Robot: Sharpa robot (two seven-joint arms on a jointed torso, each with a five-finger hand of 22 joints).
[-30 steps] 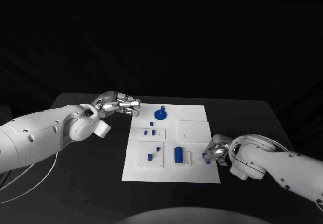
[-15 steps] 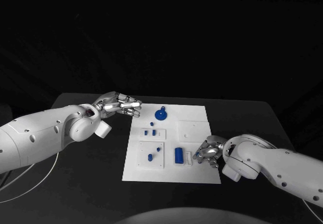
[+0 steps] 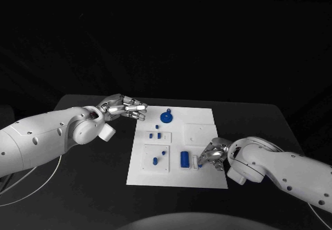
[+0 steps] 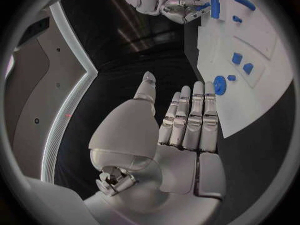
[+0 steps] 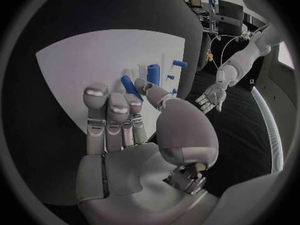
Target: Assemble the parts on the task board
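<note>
I see my right hand (image 3: 214, 155) at the white task board's (image 3: 200, 117) right edge on the black desk (image 3: 83, 191), fingers (image 5: 150, 87) pinching a blue peg (image 5: 130, 87) beside the blue block (image 3: 184, 159), while my left hand (image 3: 124, 107) hovers empty, fingers apart, off the board's far-left corner near the round blue part (image 3: 165, 116).

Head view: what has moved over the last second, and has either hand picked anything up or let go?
The right hand moved inward from the task board's right edge toward the long blue part and now sits just beside it. It holds a blue peg. The left hand stayed hovering open by the board's far left corner. The round blue part and the other parts lie where they were.
</note>
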